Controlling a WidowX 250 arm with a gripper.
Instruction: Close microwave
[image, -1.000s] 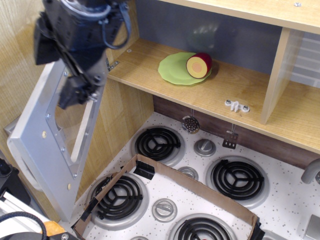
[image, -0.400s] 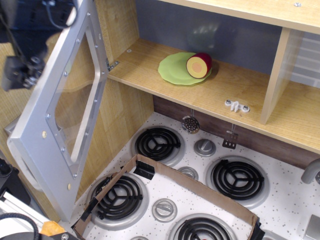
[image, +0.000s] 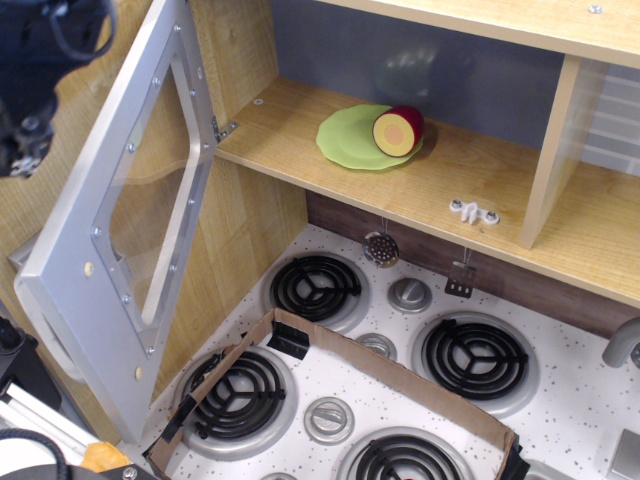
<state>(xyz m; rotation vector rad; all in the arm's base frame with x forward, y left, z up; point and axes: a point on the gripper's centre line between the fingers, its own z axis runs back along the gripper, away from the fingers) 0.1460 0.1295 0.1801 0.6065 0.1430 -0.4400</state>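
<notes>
The microwave is a wooden compartment (image: 470, 170) with a grey back wall. Its silver-grey door (image: 90, 270) with a clear window hangs wide open at the left, hinged at the compartment's left front corner. Inside lies a green plate (image: 350, 140) with a cut red and yellow toy fruit (image: 398, 130). My dark gripper (image: 30, 110) is at the top left corner, behind the door's outer side and mostly cut off by the frame; only the tip of a jaw shows.
Below the compartment is a toy stove (image: 600, 400) with several black coil burners and silver knobs. A brown cardboard strip (image: 400, 375) lies across it. A white latch (image: 473, 211) sits on the shelf edge. A wooden divider (image: 550, 150) bounds the compartment at the right.
My gripper has moved left and away from in front of the door to the top left corner. The door has stayed wide open.
</notes>
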